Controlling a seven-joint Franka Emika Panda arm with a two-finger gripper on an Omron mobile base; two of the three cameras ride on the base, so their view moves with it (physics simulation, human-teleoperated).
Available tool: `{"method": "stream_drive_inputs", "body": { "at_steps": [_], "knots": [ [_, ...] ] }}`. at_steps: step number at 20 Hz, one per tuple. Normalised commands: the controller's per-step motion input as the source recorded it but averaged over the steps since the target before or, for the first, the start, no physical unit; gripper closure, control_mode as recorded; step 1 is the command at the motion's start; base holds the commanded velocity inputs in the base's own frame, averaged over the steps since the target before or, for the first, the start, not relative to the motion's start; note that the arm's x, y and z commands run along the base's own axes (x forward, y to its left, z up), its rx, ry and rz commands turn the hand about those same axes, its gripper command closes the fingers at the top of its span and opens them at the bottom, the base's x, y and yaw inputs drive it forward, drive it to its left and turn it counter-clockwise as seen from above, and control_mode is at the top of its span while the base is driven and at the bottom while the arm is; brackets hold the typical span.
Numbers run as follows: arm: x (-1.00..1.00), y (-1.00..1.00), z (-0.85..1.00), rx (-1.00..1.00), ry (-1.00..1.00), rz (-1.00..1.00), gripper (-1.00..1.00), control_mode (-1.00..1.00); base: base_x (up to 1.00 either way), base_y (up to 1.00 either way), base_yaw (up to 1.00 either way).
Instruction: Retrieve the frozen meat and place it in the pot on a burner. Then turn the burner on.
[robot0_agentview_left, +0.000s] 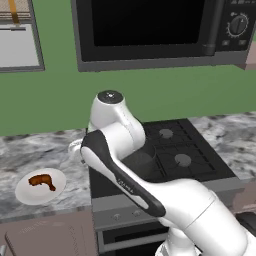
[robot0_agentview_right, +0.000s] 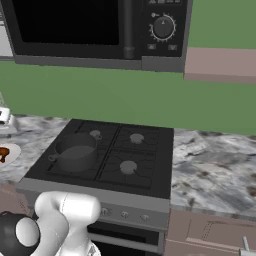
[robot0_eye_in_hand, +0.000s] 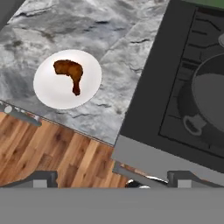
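Frozen meat (robot0_agentview_left: 43, 182): small reddish-brown drumstick, lying flat on a white round plate (robot0_agentview_left: 25, 195) on the marbled surface (robot0_agentview_left: 40, 150), left of the stove (robot0_agentview_right: 145, 165). In the hand view its thick end sits toward the plate's middle, thin end points at the rim.

Pot (robot0_agentview_right: 76, 151): round, dark grey, short straight walls, small side handles. Upright on the stove's front-left burner, interior looks empty.
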Motion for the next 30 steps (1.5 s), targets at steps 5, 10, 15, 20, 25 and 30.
{"method": "stream_drive_inputs", "body": {
  "at_steps": [5,10,15,20,25,30],
  "knots": [
    [0.0,0.38,-0.21,0.0,0.0,0.34,-1.0,-1.0,0.0,0.0,0.0],
    [0.0,0.27,-0.34,0.0,0.0,0.29,-1.0,-1.0,0.0,0.0,0.0],
    [0.0,0.18,-0.34,-0.01,0.0,0.21,-1.0,-1.0,0.0,0.0,0.0],
    [0.0,0.18,-0.27,-0.03,0.0,0.14,-1.0,-1.0,0.0,0.0,0.0],
    [0.0,0.27,-0.2,-0.01,0.0,0.1,-1.0,-1.0,0.0,0.0,0.0],
    [0.09,0.32,-0.14,-0.01,0.0,0.07,-1.0,-1.0,0.0,0.0,0.0]
  ]
}}
